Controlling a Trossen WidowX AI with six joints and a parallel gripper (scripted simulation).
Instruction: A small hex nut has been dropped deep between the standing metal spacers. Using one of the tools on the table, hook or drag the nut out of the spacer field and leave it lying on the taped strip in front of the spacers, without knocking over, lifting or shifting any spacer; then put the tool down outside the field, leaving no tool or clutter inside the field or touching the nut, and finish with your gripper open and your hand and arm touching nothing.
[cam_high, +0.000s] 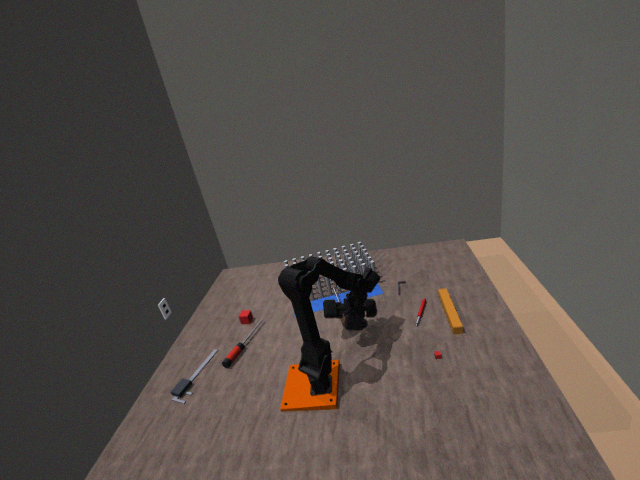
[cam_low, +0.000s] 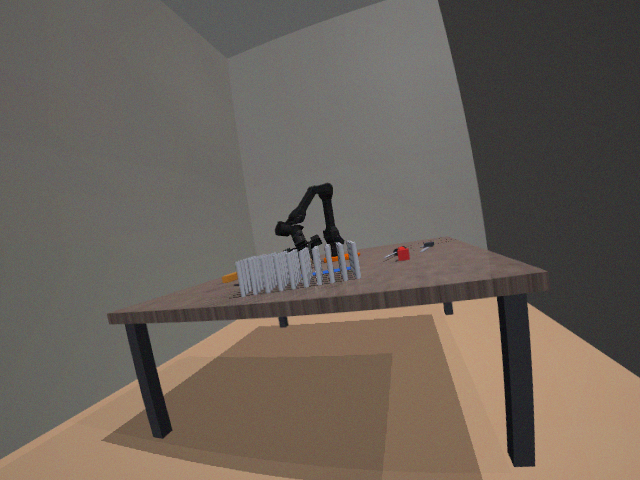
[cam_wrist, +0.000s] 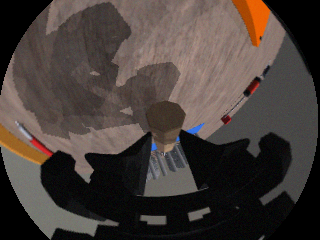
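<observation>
My gripper (cam_high: 353, 321) (cam_low: 308, 244) (cam_wrist: 165, 133) is shut on a tool's wooden handle (cam_wrist: 166, 119), in front of the spacer field. A thin pale shaft (cam_high: 336, 294) shows beyond the gripper in the top view, pointing towards the spacers over the strip; its tip cannot be made out. The grey metal spacers (cam_high: 362, 268) (cam_low: 281, 271) (cam_wrist: 175, 159) stand in rows at the back; those seen look upright. The blue taped strip (cam_high: 323, 303) (cam_low: 338, 271) (cam_wrist: 198, 128) lies along their front, partly hidden by the arm. The hex nut cannot be seen.
On the left lie a red cube (cam_high: 245, 316), a red-handled screwdriver (cam_high: 234, 354) and a dark-handled tool (cam_high: 181, 387) beside small rods. On the right are a black hex key (cam_high: 399, 287), a red pen (cam_high: 421, 311), an orange-yellow bar (cam_high: 450, 311) and a small red cube (cam_high: 437, 354).
</observation>
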